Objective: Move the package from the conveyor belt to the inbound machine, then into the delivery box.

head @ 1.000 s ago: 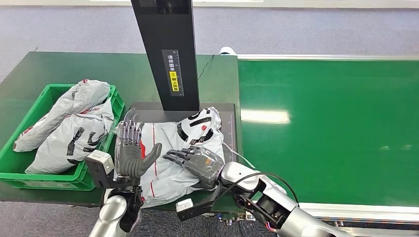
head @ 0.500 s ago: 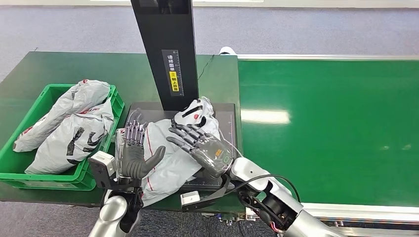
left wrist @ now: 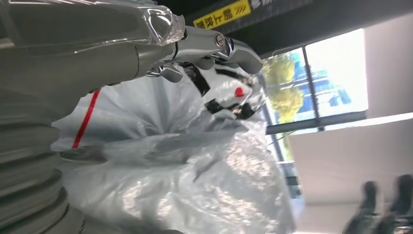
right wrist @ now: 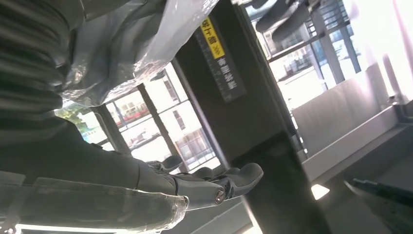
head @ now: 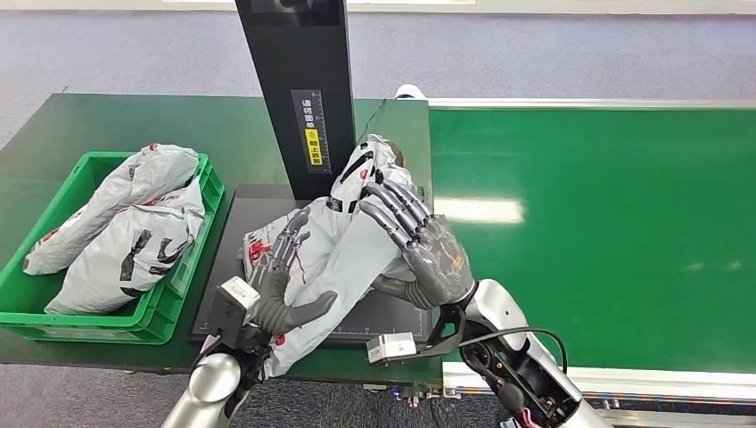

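A grey plastic mailer package [head: 343, 236] sits at the centre of the head view, lifted at a slant above the inbound machine's dark platform [head: 236, 259], its upper end held up in front of the black upright column [head: 299, 89]. The left robot hand [head: 281, 299] lies over the package's left side, fingers spread against the film. The right robot hand [head: 419, 245] presses its upper right side with fingers extended rather than wrapped round it. So the package is sandwiched between two palms, not pinched.

The package looks light, soft and slack; its glossy film is probably slippery and sags where unsupported. Holding it across the broad middle from both sides, or bunching the film, seems safer than gripping a corner.

At the left of the frame a green crate [head: 36, 308], the delivery box, already carries two similar grey bags [head: 125, 227]. The column stands close behind the package, and the crate's near wall must be cleared on the way over. The green conveyor belt [head: 606, 232] fills the right side, and the bench [head: 89, 125] carries crate and machine.
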Tool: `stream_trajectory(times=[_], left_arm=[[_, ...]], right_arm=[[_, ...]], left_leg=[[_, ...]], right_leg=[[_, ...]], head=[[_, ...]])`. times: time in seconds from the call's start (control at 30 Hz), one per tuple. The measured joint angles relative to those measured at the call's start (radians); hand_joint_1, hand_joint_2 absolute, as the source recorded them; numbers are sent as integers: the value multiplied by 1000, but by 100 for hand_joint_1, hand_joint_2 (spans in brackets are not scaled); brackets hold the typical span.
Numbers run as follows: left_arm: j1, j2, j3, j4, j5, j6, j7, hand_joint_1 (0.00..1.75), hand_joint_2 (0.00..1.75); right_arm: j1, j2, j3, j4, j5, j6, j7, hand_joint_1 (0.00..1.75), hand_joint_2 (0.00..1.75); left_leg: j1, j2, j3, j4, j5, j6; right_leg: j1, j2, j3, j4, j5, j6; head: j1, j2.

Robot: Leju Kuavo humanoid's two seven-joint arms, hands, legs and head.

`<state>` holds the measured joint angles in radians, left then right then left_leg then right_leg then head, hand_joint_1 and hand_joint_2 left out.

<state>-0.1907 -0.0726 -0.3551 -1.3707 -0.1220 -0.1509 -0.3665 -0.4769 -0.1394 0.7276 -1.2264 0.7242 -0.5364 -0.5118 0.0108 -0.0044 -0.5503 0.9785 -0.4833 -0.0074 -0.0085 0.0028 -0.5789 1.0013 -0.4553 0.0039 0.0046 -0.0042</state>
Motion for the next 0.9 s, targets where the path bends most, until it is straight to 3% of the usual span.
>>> stream_trajectory(times=[0.4,0.73,0.9], left_arm=[[-61,39,-110,125,-253,-150,73,0,175],[-107,55,-182,206,-343,-175,97,0,175],[-128,55,-194,239,-343,-185,98,16,175]], right_arm=[[49,1,-46,-16,1,47,-4,0,175],[69,7,-65,-11,10,61,2,0,175],[94,9,-87,-13,15,63,9,0,175]], left_leg=[[0,0,0,0,0,0],[0,-1,-1,0,0,0],[0,-1,-1,0,0,0]], right_leg=[[0,0,0,0,0,0],[0,0,0,0,0,0],[0,0,0,0,0,0]], head=[[0,0],[0,0],[0,0]])
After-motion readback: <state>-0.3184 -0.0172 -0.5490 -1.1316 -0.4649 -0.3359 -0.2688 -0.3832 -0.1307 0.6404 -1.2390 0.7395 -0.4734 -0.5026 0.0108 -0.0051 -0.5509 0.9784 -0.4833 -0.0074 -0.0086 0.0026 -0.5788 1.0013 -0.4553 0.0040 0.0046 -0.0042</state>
